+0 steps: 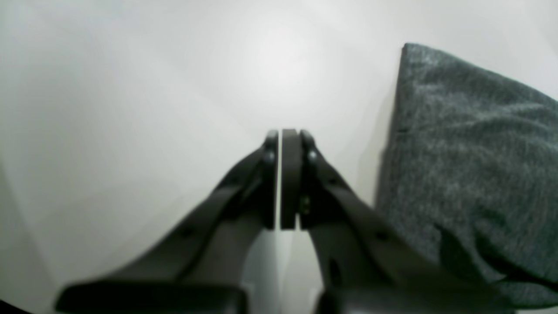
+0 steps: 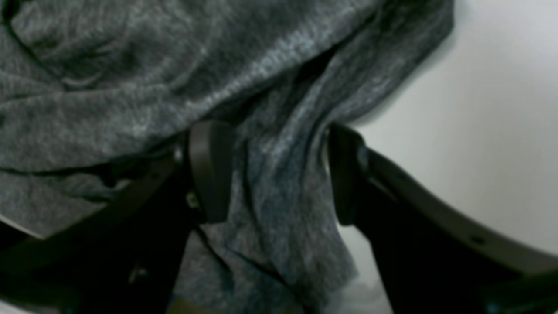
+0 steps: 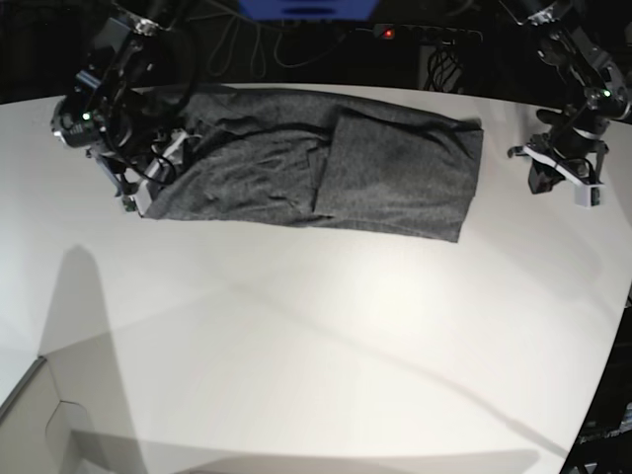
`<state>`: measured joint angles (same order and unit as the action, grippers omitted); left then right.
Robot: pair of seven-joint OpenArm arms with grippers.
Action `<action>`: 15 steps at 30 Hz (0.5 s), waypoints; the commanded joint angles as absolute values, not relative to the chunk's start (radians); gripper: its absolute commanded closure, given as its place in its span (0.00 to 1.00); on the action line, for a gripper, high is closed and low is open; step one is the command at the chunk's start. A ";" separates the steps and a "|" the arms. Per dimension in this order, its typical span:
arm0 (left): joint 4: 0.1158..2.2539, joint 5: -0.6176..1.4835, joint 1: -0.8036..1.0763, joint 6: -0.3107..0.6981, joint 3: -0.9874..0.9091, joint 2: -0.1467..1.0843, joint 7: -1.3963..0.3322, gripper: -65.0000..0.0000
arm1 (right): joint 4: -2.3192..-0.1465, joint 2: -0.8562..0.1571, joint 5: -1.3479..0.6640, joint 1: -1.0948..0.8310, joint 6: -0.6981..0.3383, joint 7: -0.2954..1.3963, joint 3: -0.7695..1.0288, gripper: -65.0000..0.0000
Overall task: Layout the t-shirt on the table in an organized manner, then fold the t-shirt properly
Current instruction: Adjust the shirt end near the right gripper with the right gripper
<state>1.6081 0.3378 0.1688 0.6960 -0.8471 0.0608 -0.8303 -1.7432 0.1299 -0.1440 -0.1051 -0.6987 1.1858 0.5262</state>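
The dark heather-grey t-shirt [image 3: 326, 168] lies in a long folded band across the far part of the white table [image 3: 316, 336]. My right gripper [image 2: 277, 170] is at the band's left end, open, with bunched cloth [image 2: 279, 183] lying loose between its two fingers [image 2: 209, 170]. In the base view this gripper [image 3: 148, 193] sits on the shirt's left edge. My left gripper [image 1: 285, 133] is shut on nothing and hovers over bare table, with the shirt's edge [image 1: 471, 152] just to its right. In the base view it [image 3: 558, 183] hangs right of the shirt's right end.
The table's curved far edge [image 3: 296, 87] runs just behind the shirt, with dark cables and equipment [image 3: 395, 39] beyond it. White tabletop stretches in front of the shirt toward the near edge [image 3: 296, 459].
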 commanded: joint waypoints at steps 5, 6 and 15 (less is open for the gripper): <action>1.626 0.354 0.163 0.698 -0.849 0.071 -0.811 0.98 | -1.765 0.122 -0.147 -0.081 -0.698 1.236 0.527 0.46; 1.626 0.354 0.163 0.698 -0.849 0.071 -0.811 0.98 | -1.768 0.122 -0.147 -0.073 -0.698 1.242 0.527 0.46; 1.626 0.354 0.166 0.698 -0.849 0.073 -0.812 0.98 | -1.770 0.148 -0.147 -0.059 -0.698 1.273 0.527 0.46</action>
<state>1.6081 0.3378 0.1692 0.6960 -0.8471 0.0608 -0.8310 -1.7523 0.1482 -0.1375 -0.0719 -0.6991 1.2747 0.5282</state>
